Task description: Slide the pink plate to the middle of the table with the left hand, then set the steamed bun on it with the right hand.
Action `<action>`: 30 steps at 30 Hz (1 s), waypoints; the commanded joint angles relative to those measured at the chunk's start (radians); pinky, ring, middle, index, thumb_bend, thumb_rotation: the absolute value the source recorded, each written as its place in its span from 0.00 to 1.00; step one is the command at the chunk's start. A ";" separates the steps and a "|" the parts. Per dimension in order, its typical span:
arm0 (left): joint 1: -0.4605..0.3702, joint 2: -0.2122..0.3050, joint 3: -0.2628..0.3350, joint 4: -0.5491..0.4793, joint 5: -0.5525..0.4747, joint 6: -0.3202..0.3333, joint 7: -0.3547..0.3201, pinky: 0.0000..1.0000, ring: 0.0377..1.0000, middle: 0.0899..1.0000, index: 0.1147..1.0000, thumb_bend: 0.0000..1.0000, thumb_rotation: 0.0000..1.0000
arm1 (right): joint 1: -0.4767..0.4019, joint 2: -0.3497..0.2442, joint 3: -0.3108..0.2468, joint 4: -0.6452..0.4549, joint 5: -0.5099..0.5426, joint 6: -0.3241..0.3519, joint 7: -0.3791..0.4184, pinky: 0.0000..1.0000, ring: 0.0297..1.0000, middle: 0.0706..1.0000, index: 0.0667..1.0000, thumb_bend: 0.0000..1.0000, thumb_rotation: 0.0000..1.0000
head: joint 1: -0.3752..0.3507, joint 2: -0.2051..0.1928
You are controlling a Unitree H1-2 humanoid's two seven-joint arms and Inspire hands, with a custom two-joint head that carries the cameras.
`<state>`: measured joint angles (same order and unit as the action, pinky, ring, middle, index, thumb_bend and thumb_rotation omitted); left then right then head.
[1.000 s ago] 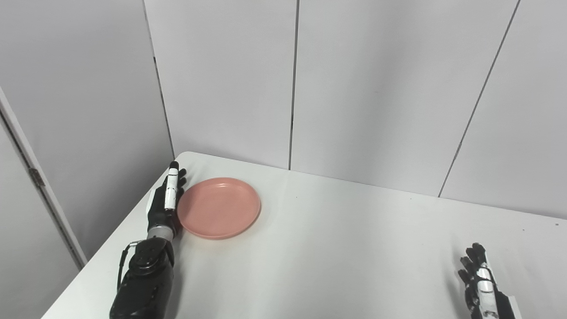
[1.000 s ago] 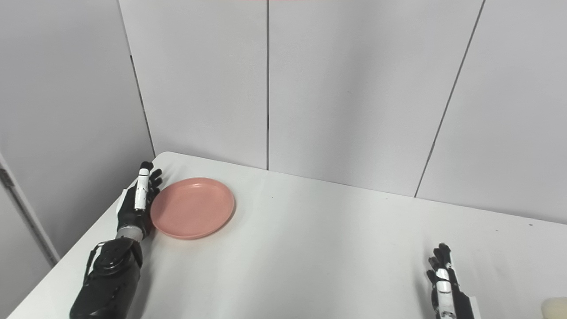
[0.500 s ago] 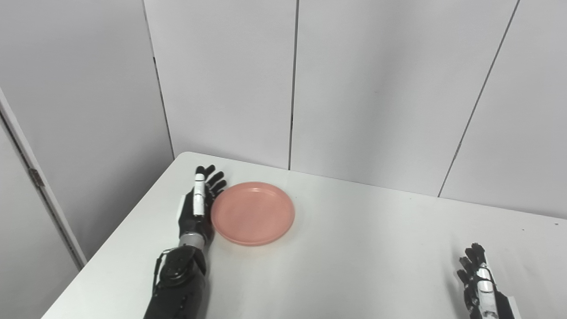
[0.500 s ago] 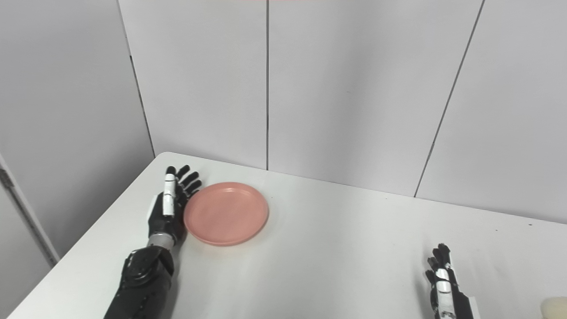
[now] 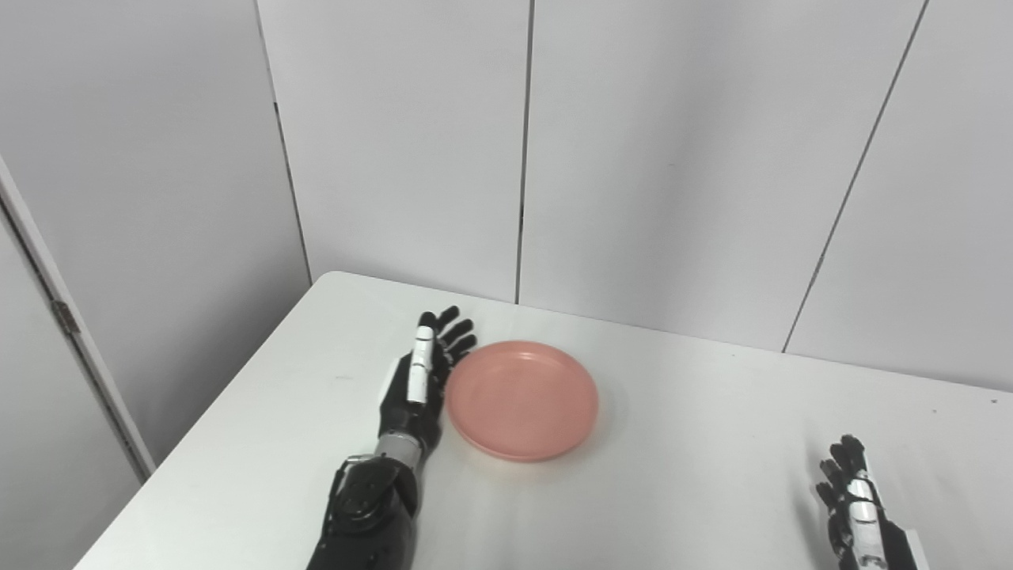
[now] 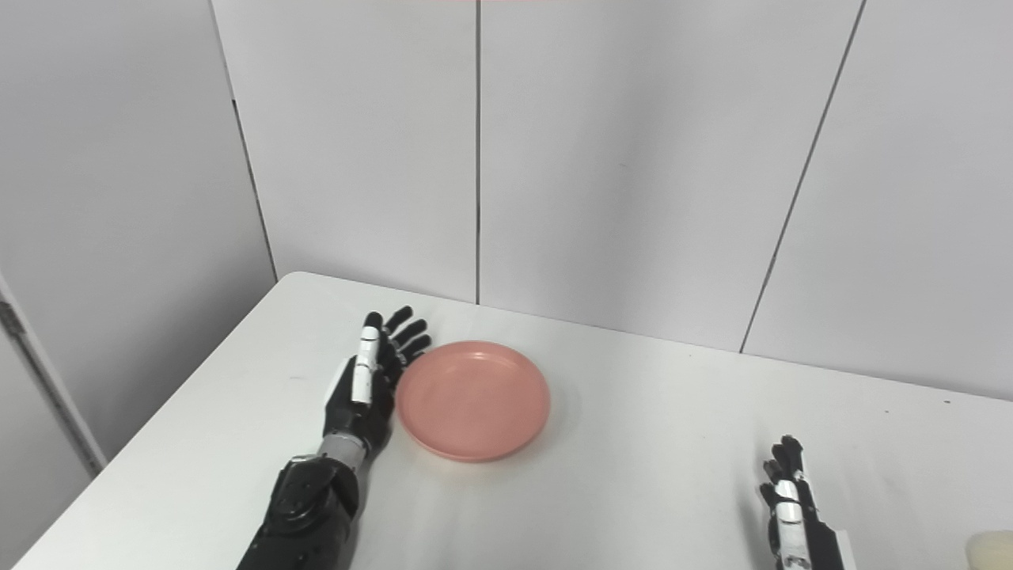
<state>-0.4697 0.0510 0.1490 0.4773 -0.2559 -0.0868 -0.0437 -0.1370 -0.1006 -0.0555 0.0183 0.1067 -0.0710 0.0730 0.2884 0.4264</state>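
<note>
- Left hand (image 5: 419, 384) stands on its edge on the table (image 5: 673, 475), thumb up, fingers spread and straight, grasping nothing. Its palm side presses against the left rim of the plate (image 5: 522, 400).
- Change over the last second: the plate has travelled from near the table's left edge toward the centre, with the left hand behind it all the way. The walls and table edges have not shifted, so this is real motion, not camera drift.
- The plate sits flat and upright with nothing on it, now somewhat left of the table's middle as seen from both head cameras.
- Judgement: the sliding step is well along but probably not finished; a little more push to the right would centre the plate.
- Right hand (image 6: 791, 514) rests at the bottom right of the table, far from the plate, in the same spot as a second ago. Fingers look extended and nothing is in it, though much of the hand is cut off by the picture edge.
- Bun (image 6: 991, 550) shows only as a pale lump at the bottom right corner of the right eye view, just beside the right hand and not touched by it.
- Judgement: the second step has not begun. The bun is close to the right hand, so the reach should be short once the plate stops.
- Risk: the push acts on one rim only, so the plate could turn or slip off the hand's edge.
</note>
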 commanded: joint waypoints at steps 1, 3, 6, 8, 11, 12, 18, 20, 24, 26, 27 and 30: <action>-0.005 -0.005 -0.019 -0.036 -0.002 0.026 -0.035 0.91 0.86 0.85 0.84 0.68 1.00 | -0.026 0.003 -0.003 0.028 -0.003 -0.041 -0.002 1.00 1.00 1.00 1.00 0.33 0.93 | -0.026 0.008; 0.008 -0.013 -0.035 -0.053 -0.002 0.047 -0.042 0.91 0.86 0.86 0.85 0.69 1.00 | -0.034 0.000 -0.002 0.059 -0.012 -0.071 -0.001 1.00 1.00 1.00 1.00 0.37 0.88 | -0.054 0.017; 0.024 -0.023 -0.043 -0.076 -0.001 0.061 -0.044 0.91 0.86 0.85 0.84 0.67 0.99 | -0.039 0.001 0.003 0.084 -0.021 -0.095 0.002 1.00 1.00 1.00 1.00 0.44 0.86 | -0.116 0.033; 0.038 -0.029 -0.057 -0.093 0.001 0.072 -0.061 0.89 0.86 0.85 0.84 0.67 0.99 | -0.042 0.007 0.005 0.100 -0.027 -0.108 -0.002 1.00 0.99 0.99 1.00 0.52 0.85 | -0.146 0.044; 0.059 -0.035 -0.085 -0.119 0.004 0.088 -0.088 0.87 0.85 0.84 0.85 0.66 1.00 | -0.044 0.019 0.012 0.106 -0.048 -0.118 -0.014 1.00 0.96 0.98 1.00 0.56 0.84 | -0.187 0.060; 0.066 -0.035 -0.095 -0.129 0.006 0.094 -0.097 0.86 0.85 0.84 0.85 0.66 1.00 | -0.045 0.025 0.014 0.105 -0.049 -0.120 -0.015 1.00 0.96 0.98 1.00 0.56 0.83 | -0.221 0.074; 0.111 -0.057 -0.129 -0.224 -0.020 0.159 -0.131 0.86 0.86 0.85 0.85 0.66 0.96 | -0.051 0.060 0.028 0.085 -0.109 -0.109 -0.062 0.97 0.93 0.95 0.97 0.57 0.84 | -0.318 0.122; 0.122 -0.064 -0.130 -0.250 -0.030 0.177 -0.138 0.86 0.87 0.86 0.85 0.65 0.97 | -0.054 0.065 0.034 0.078 -0.119 -0.106 -0.067 0.96 0.93 0.95 0.97 0.56 0.84 | -0.335 0.132; 0.151 -0.081 -0.144 -0.298 -0.032 0.206 -0.139 0.89 0.88 0.87 0.85 0.65 0.96 | -0.059 0.070 0.044 0.062 -0.130 -0.083 -0.066 0.99 0.94 0.96 0.98 0.57 0.84 | -0.375 0.159; 0.166 -0.083 -0.154 -0.322 -0.036 0.224 -0.148 0.90 0.89 0.89 0.86 0.65 0.95 | -0.058 0.074 0.049 0.045 -0.144 -0.067 -0.072 1.00 0.96 0.97 0.98 0.57 0.84 | -0.398 0.180; 0.173 -0.083 -0.160 -0.329 -0.030 0.226 -0.150 0.90 0.90 0.89 0.87 0.64 0.95 | -0.058 0.077 0.050 0.040 -0.151 -0.061 -0.077 1.00 0.96 0.97 0.98 0.58 0.84 | -0.406 0.188; 0.184 -0.085 -0.172 -0.334 -0.016 0.218 -0.151 0.91 0.91 0.89 0.88 0.64 0.96 | -0.060 0.080 0.053 0.032 -0.166 -0.048 -0.086 0.99 0.96 0.97 0.98 0.61 0.83 | -0.415 0.199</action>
<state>-0.2820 -0.0282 -0.0140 0.1585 -0.2788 0.1383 -0.1826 -0.1907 -0.0314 -0.0066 0.0749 -0.0531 -0.1293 -0.0020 -0.1273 0.6259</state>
